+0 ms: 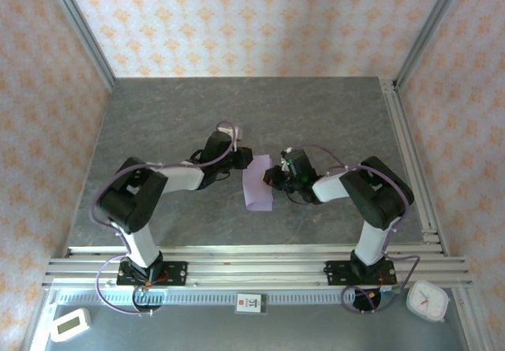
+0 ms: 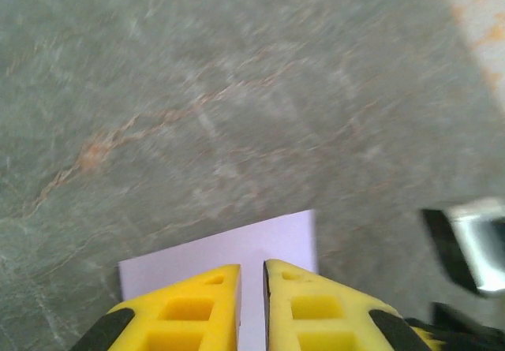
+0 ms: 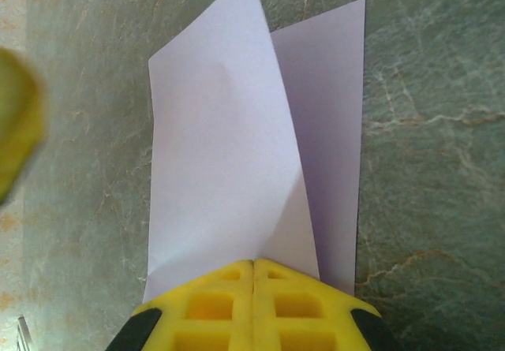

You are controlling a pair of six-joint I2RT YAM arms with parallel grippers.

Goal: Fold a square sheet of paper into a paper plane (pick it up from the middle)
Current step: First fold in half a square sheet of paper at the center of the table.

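Observation:
The square sheet of paper lies folded on the grey table between both arms; no paper plane shape shows. In the right wrist view the sheet has its upper flap lifted off the lower layer. The flap runs into the tips of my right gripper, which is shut on it. My right gripper sits at the sheet's right edge. My left gripper is at the sheet's far left corner. From the left wrist, its yellow fingers stand a narrow slit apart over the paper, with lilac showing through the gap.
Aluminium rails run along the near edge and right side of the table. A white timer and a small white device lie in front of the rails. Patterned walls close in the back and sides.

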